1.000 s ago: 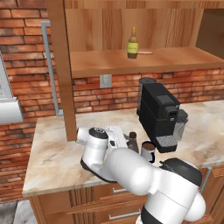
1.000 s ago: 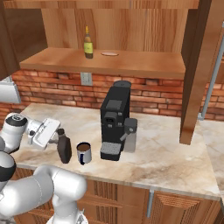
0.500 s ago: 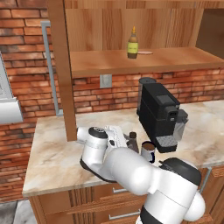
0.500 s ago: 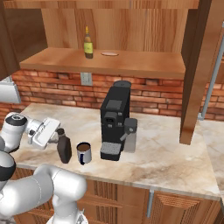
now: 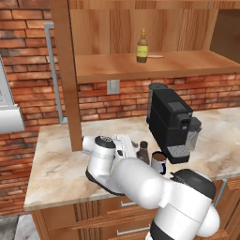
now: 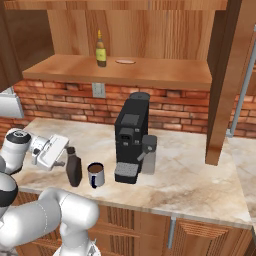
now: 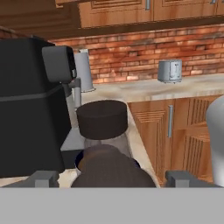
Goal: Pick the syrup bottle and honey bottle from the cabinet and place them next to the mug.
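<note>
- Your gripper sat low over the marble counter, close to its front edge, and was level with the syrup bottle.
- In the hand view the two fingertips stood wide apart, one on each side of the syrup bottle's dark brown cap, with a gap on both sides. The fingers were spread and gripped nothing.
- The syrup bottle stood upright on the counter near its front edge, just beside the mug.
- The mug stood on the counter between the syrup bottle and the black coffee machine, near the front edge. From the left base camera you saw the mug just in front of the coffee machine.
- The honey bottle stood upright on the cabinet shelf board, towards its back. It was well apart from the gripper.
- A small flat pale item lay on the shelf just beside the honey bottle; you could not tell what it was.
</note>
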Available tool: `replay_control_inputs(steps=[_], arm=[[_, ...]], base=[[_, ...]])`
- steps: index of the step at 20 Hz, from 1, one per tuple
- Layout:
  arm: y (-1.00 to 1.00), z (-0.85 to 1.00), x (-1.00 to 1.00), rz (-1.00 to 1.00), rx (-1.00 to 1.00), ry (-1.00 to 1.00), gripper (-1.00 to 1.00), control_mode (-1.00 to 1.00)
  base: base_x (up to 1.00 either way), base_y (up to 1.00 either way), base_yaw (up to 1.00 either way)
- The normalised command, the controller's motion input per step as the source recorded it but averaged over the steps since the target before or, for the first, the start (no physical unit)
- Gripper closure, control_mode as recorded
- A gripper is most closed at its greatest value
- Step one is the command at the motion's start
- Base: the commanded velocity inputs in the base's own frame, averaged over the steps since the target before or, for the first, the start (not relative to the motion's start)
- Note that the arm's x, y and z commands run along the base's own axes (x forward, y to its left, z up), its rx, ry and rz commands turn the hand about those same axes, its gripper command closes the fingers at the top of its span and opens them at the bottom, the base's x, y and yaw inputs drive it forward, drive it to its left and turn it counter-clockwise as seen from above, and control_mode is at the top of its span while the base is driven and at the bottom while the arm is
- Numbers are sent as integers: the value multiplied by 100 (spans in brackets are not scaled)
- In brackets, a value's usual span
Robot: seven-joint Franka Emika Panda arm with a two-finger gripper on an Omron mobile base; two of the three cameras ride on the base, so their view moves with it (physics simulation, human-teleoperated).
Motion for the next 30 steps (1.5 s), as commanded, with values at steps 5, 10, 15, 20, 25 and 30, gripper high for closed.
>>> replay_control_inputs(steps=[5, 10, 15, 20, 25, 30], arm=[[0, 0, 0, 0, 0, 0, -100, -100], [1, 12, 0, 0, 0, 0, -100, -100], [0, 50, 0, 6, 0, 0, -100, -100], [0, 54, 0, 6, 0, 0, -100, -100], [-7, 22, 6, 12, 0, 0, -100, -100], [-35, 4, 4, 27, 0, 0, -100, -100]], base=[[0, 0, 0], [0, 0, 0], [0, 0, 0], [0, 0, 0], [0, 0, 0], [0, 0, 0]])
